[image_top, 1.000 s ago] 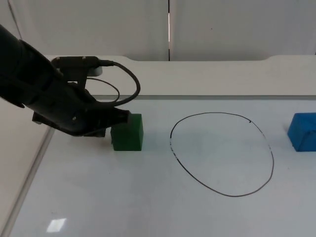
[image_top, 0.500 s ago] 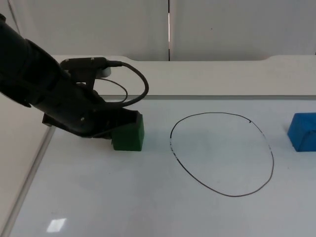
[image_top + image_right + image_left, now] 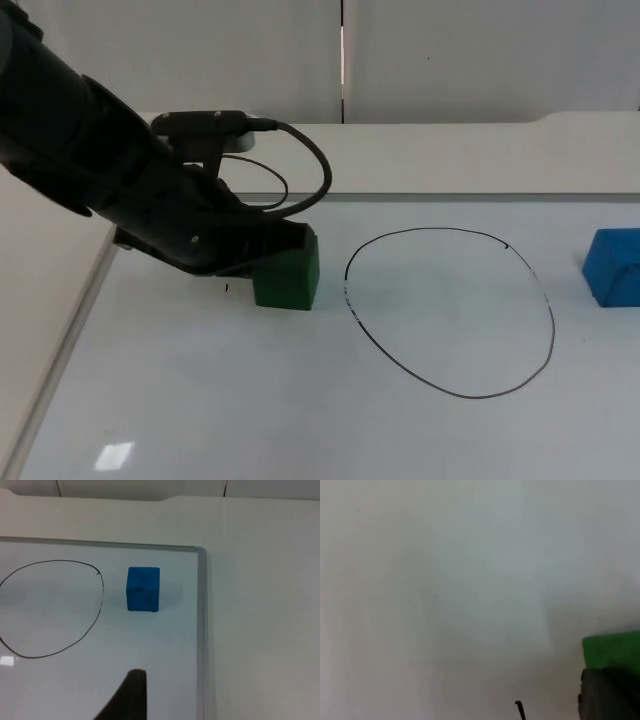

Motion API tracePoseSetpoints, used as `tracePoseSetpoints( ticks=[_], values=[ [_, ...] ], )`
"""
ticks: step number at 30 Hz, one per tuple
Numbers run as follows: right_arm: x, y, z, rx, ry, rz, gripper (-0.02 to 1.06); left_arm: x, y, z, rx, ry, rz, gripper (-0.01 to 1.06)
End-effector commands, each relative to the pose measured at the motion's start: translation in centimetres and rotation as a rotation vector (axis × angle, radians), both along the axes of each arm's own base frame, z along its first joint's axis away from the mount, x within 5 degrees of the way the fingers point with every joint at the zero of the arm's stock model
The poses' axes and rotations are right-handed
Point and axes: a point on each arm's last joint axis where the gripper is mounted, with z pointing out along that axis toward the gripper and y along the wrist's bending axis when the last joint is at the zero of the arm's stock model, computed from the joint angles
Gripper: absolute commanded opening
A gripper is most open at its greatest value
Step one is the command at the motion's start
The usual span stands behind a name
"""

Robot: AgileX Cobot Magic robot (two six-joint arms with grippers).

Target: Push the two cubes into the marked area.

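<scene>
Pressing green cube [image 3: 288,279] beside drawn ring [image 3: 450,312]: left pincer [image 3: 262,262], grip unclear | blue cube [image 3: 143,589] apart

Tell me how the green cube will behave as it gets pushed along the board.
The green cube has flat faces, so it should slide rather than roll. The glossy board suggests little friction. The left pincer meets its far-left side, so it may twist off course.
</scene>
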Motion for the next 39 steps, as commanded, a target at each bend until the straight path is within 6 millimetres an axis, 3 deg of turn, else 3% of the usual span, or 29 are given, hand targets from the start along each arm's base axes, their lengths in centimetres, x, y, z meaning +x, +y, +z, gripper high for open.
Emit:
tracePoseSetpoints(
  ticks=[1,18,39],
  values=[
    [0.0,0.0,0.0,0.003,-0.008,-0.003,1.05,0.1,-0.2,0.2,-0.008,-0.008,0.018,0.00],
    [0.0,0.0,0.0,0.003,-0.008,-0.003,1.05,-1.2,-2.6,0.2,-0.038,0.021,-0.055,0.00],
    [0.0,0.0,0.0,0.001,-0.008,-0.002,1.05,-1.7,-3.2,0.1,-0.099,0.076,-0.054,0.00]
  ],
)
